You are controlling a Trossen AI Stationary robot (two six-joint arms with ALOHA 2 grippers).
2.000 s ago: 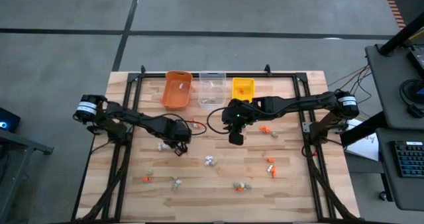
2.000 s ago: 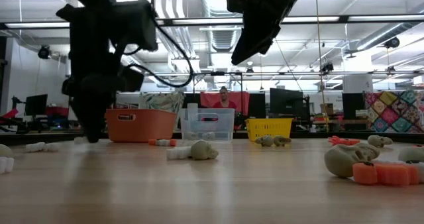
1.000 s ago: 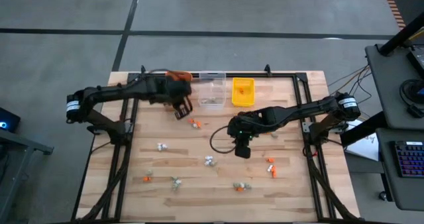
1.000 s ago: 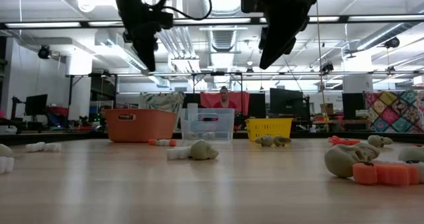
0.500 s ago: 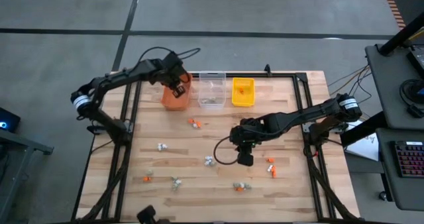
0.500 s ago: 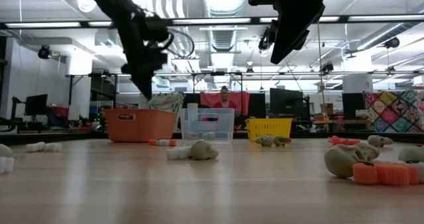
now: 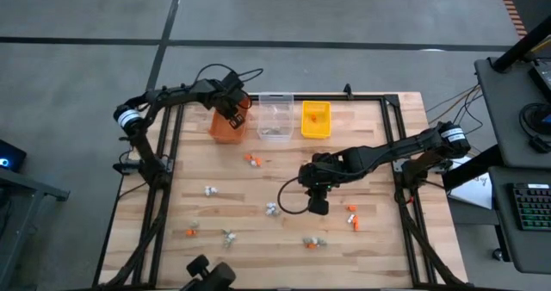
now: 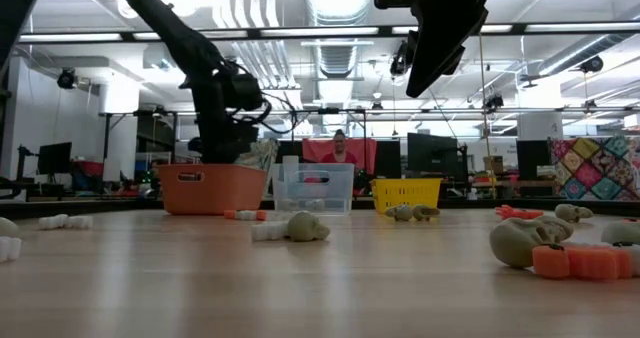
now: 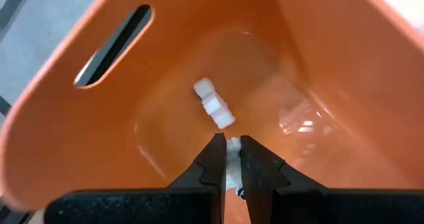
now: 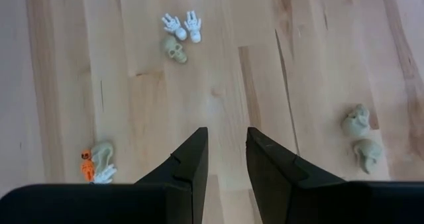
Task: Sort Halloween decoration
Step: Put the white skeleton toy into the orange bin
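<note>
The trinkets lie scattered on the wooden table: orange ones (image 7: pixel 251 160), white ones (image 7: pixel 209 190) (image 7: pixel 272 209), and grey-tan skulls (image 10: pixel 361 138). My left gripper (image 7: pixel 234 112) (image 9: pixel 230 159) points down into the orange bin (image 7: pixel 224 129) and is shut on a white trinket. Another white trinket (image 9: pixel 213 105) lies on the bin's floor. My right gripper (image 7: pixel 317 207) (image 10: pixel 224 151) hangs open above the middle of the table and touches nothing. White skeleton hands with a small skull (image 10: pixel 179 35) lie ahead of it. My left gripper pinches a small white trinket (image 9: pixel 232 146) between its two fingertips (image 9: pixel 215 159), coming from above and pointing down into the orange bin. Only a sliver of the trinket shows in the narrow gap. Whether it touches the bin's floor I cannot tell.
A clear bin (image 7: pixel 275 117) and a yellow bin (image 7: pixel 316 119) stand beside the orange one at the far edge. More trinkets (image 7: pixel 351 215) lie near the near edge (image 7: pixel 228 236) (image 7: pixel 314 242) and right of my right gripper. A person (image 8: pixel 336 148) shows far behind the table.
My left gripper has moved toward the far edge, from beside the orange bin to over it, and has come down into it. My right gripper has moved a little toward the near edge and stays high above the table.
</note>
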